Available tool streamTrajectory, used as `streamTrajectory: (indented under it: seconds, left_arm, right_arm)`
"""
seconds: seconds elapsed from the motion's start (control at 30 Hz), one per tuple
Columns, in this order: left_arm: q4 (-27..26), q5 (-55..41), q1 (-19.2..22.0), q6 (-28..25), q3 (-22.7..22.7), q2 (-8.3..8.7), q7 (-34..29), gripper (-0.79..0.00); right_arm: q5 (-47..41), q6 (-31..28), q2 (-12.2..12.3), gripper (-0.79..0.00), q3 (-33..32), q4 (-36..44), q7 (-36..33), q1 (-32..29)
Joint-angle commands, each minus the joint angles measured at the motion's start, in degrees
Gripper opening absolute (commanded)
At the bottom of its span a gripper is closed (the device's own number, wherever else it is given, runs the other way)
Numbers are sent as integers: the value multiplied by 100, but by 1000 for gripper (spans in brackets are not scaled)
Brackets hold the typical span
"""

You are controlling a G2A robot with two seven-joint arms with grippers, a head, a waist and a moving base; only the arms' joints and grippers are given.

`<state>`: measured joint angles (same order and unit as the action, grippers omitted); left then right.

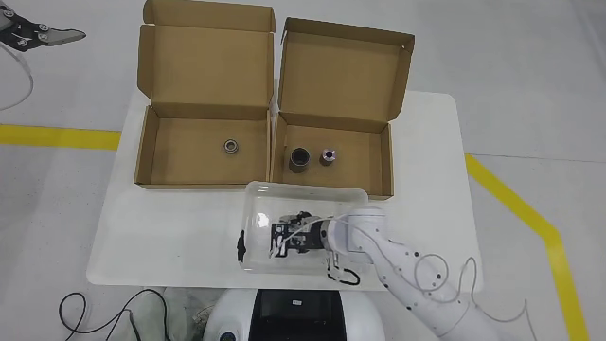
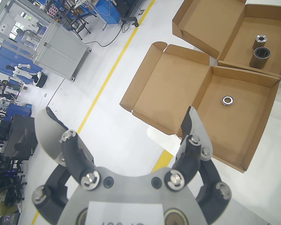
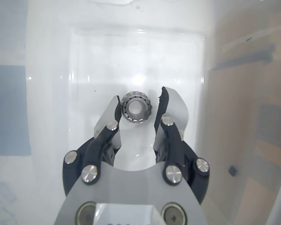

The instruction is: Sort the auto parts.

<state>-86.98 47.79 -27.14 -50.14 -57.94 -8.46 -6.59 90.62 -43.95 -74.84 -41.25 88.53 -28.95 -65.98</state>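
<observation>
Bearing (image 3: pixel 135 110) lies in the clear bin (image 1: pixel 308 189), lower centre of the top view, between the spread right jaws; left jaws are spread too. Pick-up step, I judge: you close next.

The clear bin (image 1: pixel 303 187) hems in the right tool (image 3: pixel 140 93).

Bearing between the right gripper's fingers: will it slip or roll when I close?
The bearing looks like solid metal: likely rigid, heavy for its size. Its round, ribbed outside may grip the ridged pads yet could pivot. One finger of the right gripper seems to touch it, the other stands off, so closing may slide it on the smooth clear bin.
</observation>
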Motion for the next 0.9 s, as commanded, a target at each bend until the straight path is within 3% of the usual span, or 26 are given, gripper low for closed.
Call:
streamTrajectory:
  seconds: [0.0,0.03,0.07,0.53,0.87]
  left_arm:
    - [0,0,0,0,0,0,0,0]
    - [0,0,0,0,0,0,0,0]
    - [0,0,0,0,0,0,0,0]
    - [0,0,0,0,0,0,0,0]
    - [0,0,0,0,0,0,0,0]
  right_arm:
    - [0,38,-8,-702,22,-15,-35,20]
    - [6,62,-12,-776,32,-19,-53,29]
    - [13,100,-15,-785,37,-20,-73,35]
    - [45,441,72,-785,-229,229,271,-164]
    - [-82,355,235,-785,-689,267,1546,-485]
